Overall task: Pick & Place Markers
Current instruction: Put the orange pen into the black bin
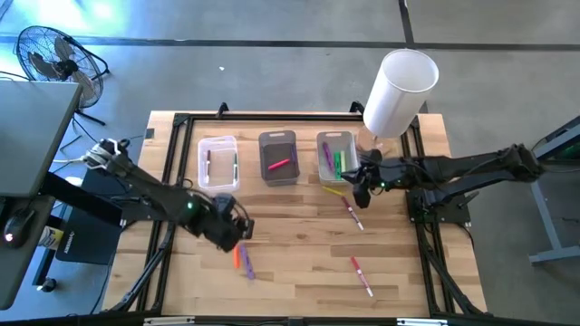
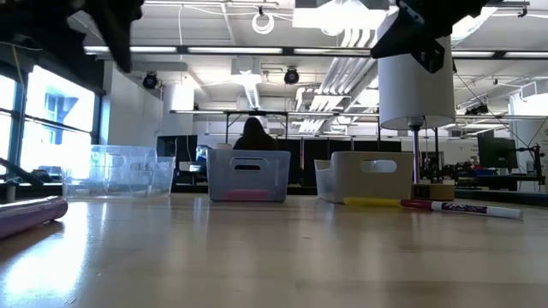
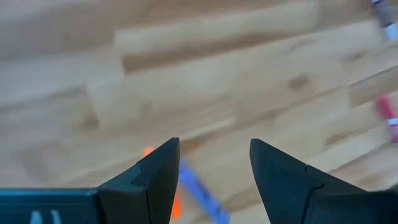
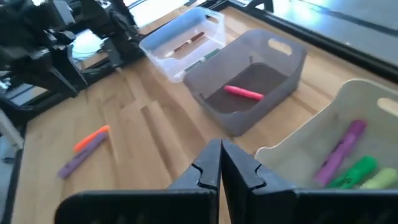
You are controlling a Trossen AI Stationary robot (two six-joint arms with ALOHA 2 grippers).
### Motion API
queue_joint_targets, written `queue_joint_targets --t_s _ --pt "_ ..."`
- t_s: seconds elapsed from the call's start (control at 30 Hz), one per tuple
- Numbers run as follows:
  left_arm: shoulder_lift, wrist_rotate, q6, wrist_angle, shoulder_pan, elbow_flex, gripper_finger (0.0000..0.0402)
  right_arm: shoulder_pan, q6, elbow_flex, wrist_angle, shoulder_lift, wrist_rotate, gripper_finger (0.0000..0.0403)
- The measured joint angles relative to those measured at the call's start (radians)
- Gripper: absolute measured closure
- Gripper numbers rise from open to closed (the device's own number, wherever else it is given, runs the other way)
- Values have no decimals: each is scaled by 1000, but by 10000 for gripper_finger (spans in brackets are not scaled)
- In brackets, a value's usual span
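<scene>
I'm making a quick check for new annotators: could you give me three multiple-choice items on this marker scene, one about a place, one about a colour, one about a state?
1. Where does the pink marker lie?
A. in the grey bin
B. in the clear bin
C. on the bare table

2. What colour is the marker lying beside the purple marker on the table?
A. green
B. orange
C. white

3. How do the fingers of the right gripper stand?
A. wide open
B. shut on a marker
C. shut, holding nothing

Answers:
1 A: the right wrist view shows it on the grey bin's floor.
2 B: the orange marker lies next to the purple one.
3 C: the fingertips meet with nothing between them.
</scene>
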Motion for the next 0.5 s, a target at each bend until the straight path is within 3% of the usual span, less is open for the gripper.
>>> queue_joint_targets --t_s 0.17,0.5 --pt "94 71 -80 1 -50 0 209 107 69 0 0 4 71 402" --pt "232 224 -82 8 -60 0 209 367 276 0 51 4 241 403"
